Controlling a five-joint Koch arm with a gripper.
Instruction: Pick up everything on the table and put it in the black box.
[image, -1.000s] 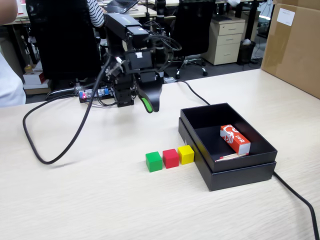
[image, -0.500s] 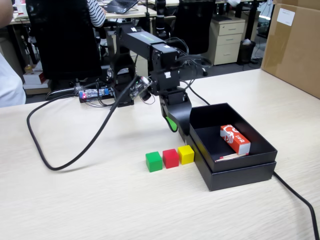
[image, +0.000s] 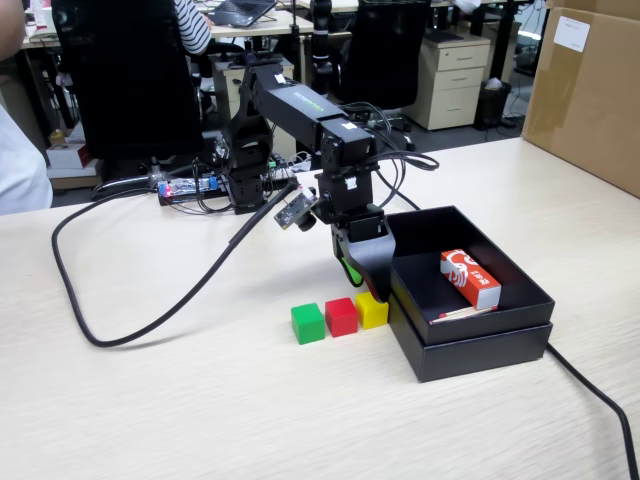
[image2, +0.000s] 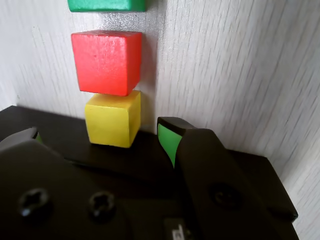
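Three small cubes sat in a row on the table (image: 150, 400), all the same size w/ flat plain sides and sharp edges. In the fixed view the green cube (image: 307, 323) was on the left, the red cube (image: 341, 316) in the middle and the yellow cube (image: 372, 310) on the right, each touching or almost touching the next. The row lay about mid-table, a bit toward the front edge. In the wrist view the red cube (image2: 106, 61) looked a little rough and grainy, like painted wood. The yellow cube (image2: 113, 119) sat just under it in that pic, and only a strip of the green cube (image2: 107, 5) showed at the top.

The table was pale wood w/ fine lines in it.

The box (image: 470, 345) was black, dull and flat, w/ a thin rim set in a wider base. It stood just right of the yellow cube, toward the right edge. Inside lay a red-and-white carton (image: 470, 278) and a thin stick (image: 465, 313).

The gripper (image: 362, 283) hung just behind the yellow cube, close to the box's left side. Its jaws were apart, holding nothing. In the wrist view the gripper (image2: 100, 137) had black fingers w/ green pads (image2: 166, 140), and the yellow cube sat in line w/ the gap.

A thick black cable (image: 150, 325) curved over the left part of the table.
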